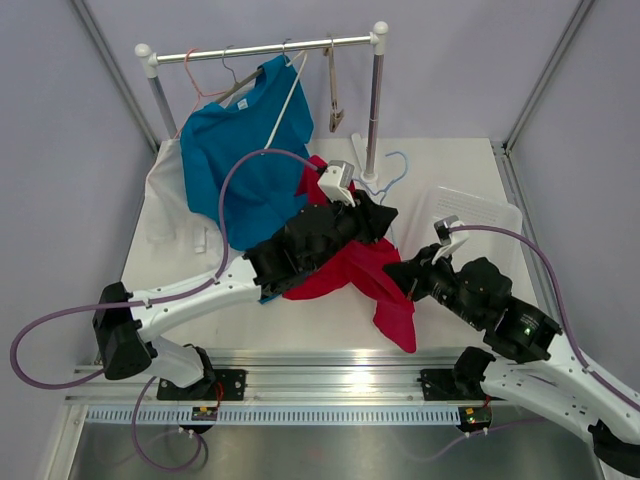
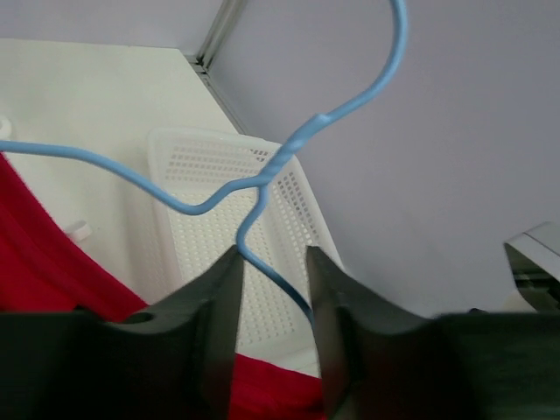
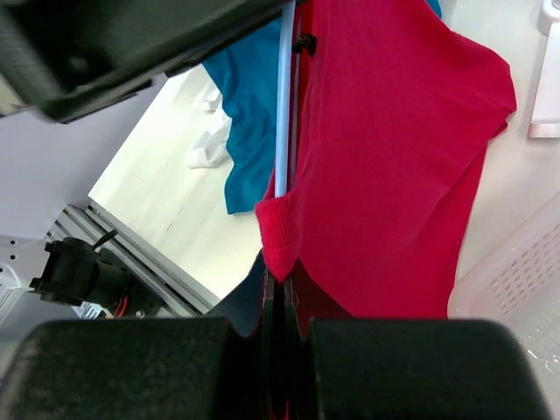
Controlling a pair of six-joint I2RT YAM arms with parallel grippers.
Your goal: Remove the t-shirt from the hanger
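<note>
Though seemingly fast in right jaws — t-shirt hem (image 3: 278, 232).

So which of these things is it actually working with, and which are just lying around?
In the job: red t-shirt, blue hanger, left gripper, right gripper.
Just lying about: blue t-shirt, white basket, white cloth, rack.

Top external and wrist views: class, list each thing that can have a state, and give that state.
red t-shirt: not yet off the blue hanger
blue hanger: off the rail, raised
left gripper: open, hanger wire between its jaws
right gripper: shut on the red t-shirt
blue t-shirt: hanging from the rail
</note>
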